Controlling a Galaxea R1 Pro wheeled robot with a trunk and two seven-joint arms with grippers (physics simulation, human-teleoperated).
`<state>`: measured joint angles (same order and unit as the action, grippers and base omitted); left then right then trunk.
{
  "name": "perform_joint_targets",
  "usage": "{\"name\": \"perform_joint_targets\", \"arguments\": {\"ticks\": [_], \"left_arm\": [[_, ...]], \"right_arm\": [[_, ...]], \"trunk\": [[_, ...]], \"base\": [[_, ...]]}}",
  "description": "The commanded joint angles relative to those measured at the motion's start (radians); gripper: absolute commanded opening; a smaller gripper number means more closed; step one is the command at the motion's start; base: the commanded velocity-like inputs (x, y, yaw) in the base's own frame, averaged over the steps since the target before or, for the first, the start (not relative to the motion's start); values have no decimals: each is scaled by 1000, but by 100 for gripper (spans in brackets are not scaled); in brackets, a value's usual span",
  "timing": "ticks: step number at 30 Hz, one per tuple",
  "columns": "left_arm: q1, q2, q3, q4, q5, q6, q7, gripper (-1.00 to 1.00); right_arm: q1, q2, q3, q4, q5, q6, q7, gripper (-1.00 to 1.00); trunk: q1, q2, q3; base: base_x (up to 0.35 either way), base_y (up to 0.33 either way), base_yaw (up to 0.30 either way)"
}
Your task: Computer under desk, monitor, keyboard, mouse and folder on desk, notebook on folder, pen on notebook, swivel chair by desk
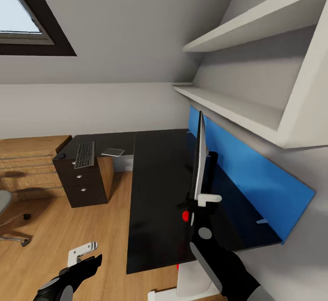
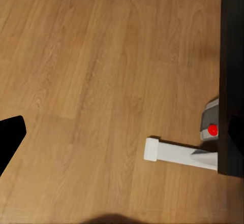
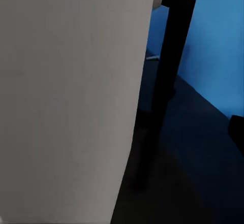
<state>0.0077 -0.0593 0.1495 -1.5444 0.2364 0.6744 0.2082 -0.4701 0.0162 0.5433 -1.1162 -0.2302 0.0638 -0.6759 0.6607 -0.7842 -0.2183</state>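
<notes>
You are looking down over a glossy black L-shaped worktop (image 1: 155, 191) that is standing on a wooden floor (image 1: 82, 228) under a sloping ceiling, with a blue panel (image 1: 255, 169) along the wall and white shelves (image 1: 255, 109) above it. The monitor (image 1: 199, 160) is standing upright on the worktop, seen from its thin edge, and your right gripper (image 1: 207, 198) is open at its near edge. The keyboard (image 1: 84, 154) is lying on the far arm of the worktop, above the drawer unit (image 1: 84, 180), well apart from the monitor. Part of the swivel chair (image 1: 9, 219) is showing at the left edge. Your left gripper (image 1: 82, 252) is hanging over the floor with its fingers spread, holding nothing. The left wrist view is showing the floor and the worktop's white foot (image 2: 178, 153). The right wrist view is giving the monitor's pale surface (image 3: 71, 102) very close, with its black neck (image 3: 168, 61) beside it.
</notes>
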Motion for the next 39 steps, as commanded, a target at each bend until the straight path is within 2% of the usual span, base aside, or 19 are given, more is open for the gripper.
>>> {"name": "perform_joint_targets", "arguments": {"ticks": [1, 29, 39], "left_arm": [[0, -1, 1, -2, 11, 4, 7, 100], [0, -1, 1, -2, 11, 4, 8, 100], [0, -1, 2, -2, 12, 5, 7, 100]], "right_arm": [[-1, 0, 3, -1, -3, 7, -8, 100], [-1, -1, 3, -2, -3, 7, -8, 100], [-1, 0, 4, -2, -3, 7, -7, 100]], "trunk": [[0, -1, -1], [0, -1, -1], [0, -1, -1]], "base": [[20, -68, 0], [1, -285, 0], [0, -41, 0]]}}
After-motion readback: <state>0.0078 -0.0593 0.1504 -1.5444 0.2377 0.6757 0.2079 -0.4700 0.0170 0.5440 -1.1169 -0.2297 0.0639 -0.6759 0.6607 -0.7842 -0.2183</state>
